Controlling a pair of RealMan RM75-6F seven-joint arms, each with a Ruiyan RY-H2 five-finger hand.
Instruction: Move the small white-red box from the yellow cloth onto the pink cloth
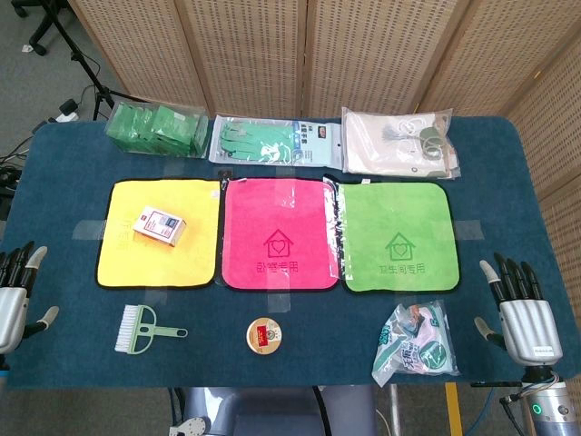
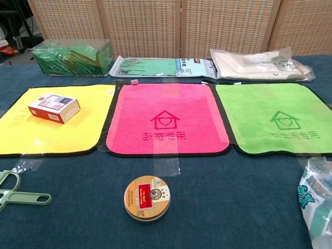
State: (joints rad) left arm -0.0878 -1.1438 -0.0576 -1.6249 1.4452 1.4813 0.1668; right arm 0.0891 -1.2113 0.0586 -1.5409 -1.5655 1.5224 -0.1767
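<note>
**Box waits on yellow cloth, both my hands empty**

The small white-red box lies flat near the middle of the yellow cloth, toward the worktop's left side. The pink cloth adjoins it on the right, bare. My left hand and right hand hover at the near corners, fingers spread, grasping nothing. A loose grip could drag the cloth or drop the box short. Open room lies all around.
</note>
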